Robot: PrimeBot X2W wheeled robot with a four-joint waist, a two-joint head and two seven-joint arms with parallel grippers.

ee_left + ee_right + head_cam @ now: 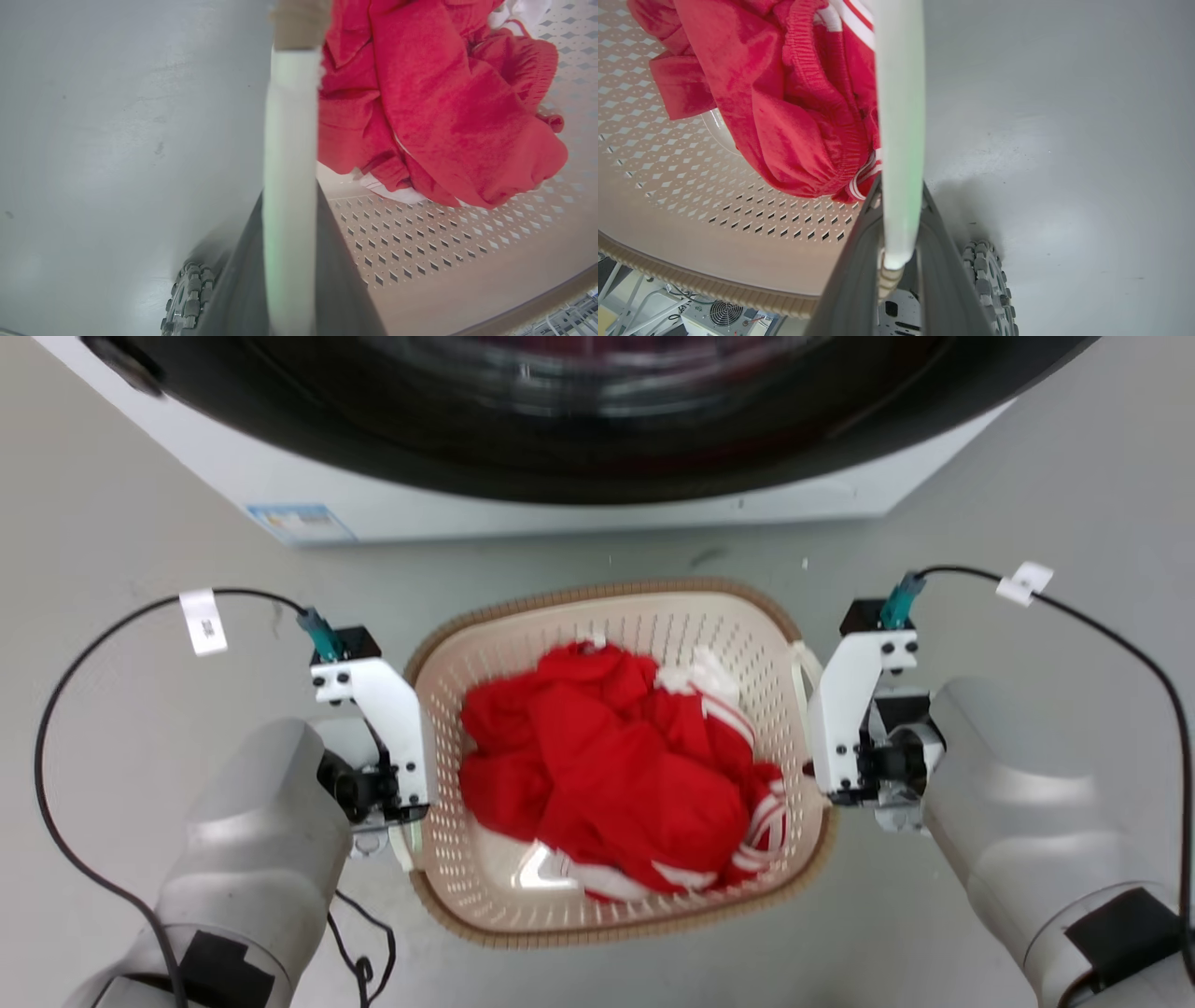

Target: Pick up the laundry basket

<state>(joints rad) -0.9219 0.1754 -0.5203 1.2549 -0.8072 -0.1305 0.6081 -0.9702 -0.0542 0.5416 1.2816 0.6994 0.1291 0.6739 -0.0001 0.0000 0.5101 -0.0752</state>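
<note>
Between the two arms, just in front of the washer (560, 518), is the laundry basket (597, 593), with red clothes (597, 756) heaped inside. The left gripper (290, 193) has its jaws closed narrow on the left handle (289, 116); the right gripper (901, 186) is clamped the same way on the right handle (899, 93). Whether the bottom rests on the floor (1027, 476) I cannot tell. The lift is best done by raising both arms together at one pace — level, so nothing slides — and gripping firmly, since thin handles may swivel in the jaws.
</note>
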